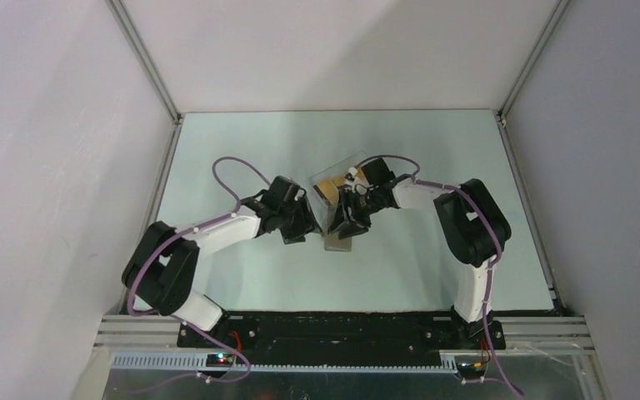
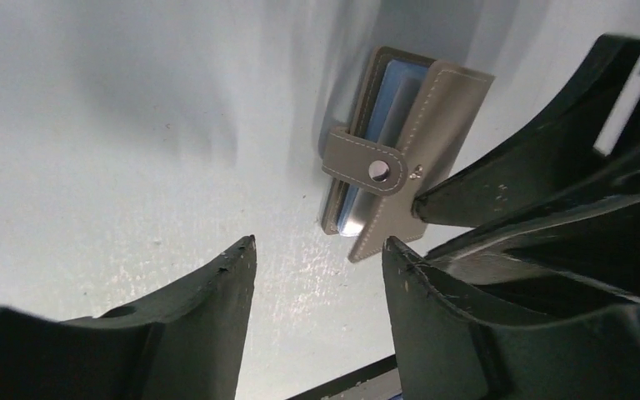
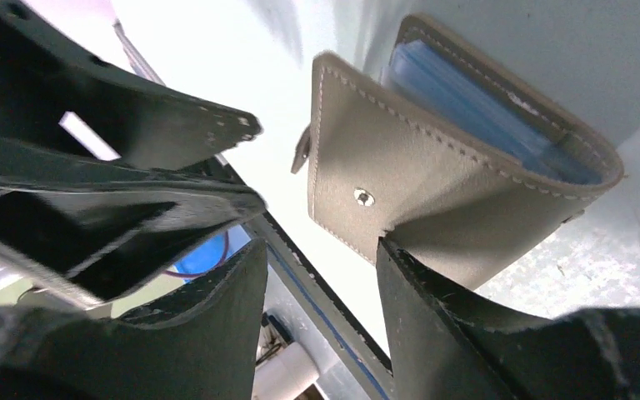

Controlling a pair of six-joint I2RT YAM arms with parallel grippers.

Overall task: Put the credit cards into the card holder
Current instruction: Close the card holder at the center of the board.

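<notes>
The grey-taupe card holder (image 1: 336, 242) lies on the table between the two arms. Its cover (image 3: 433, 183) stands ajar, and bluish clear pockets (image 3: 483, 100) show inside. My right gripper (image 3: 321, 246) is open with nothing between its fingers; one fingertip (image 3: 387, 250) touches the cover's lower edge. My left gripper (image 2: 318, 242) is open just in front of the holder (image 2: 408, 142), its fingertips close to the strap side. The holder's snap strap (image 2: 367, 162) is undone and sticks out at the open side. Orange-gold credit cards (image 1: 327, 187) sit in a clear box behind the grippers.
The clear plastic box (image 1: 337, 171) stands right behind the right gripper (image 1: 347, 223) and beside the left gripper (image 1: 304, 229). White walls enclose the table on three sides. The black front rail (image 1: 342, 321) carries both arm bases.
</notes>
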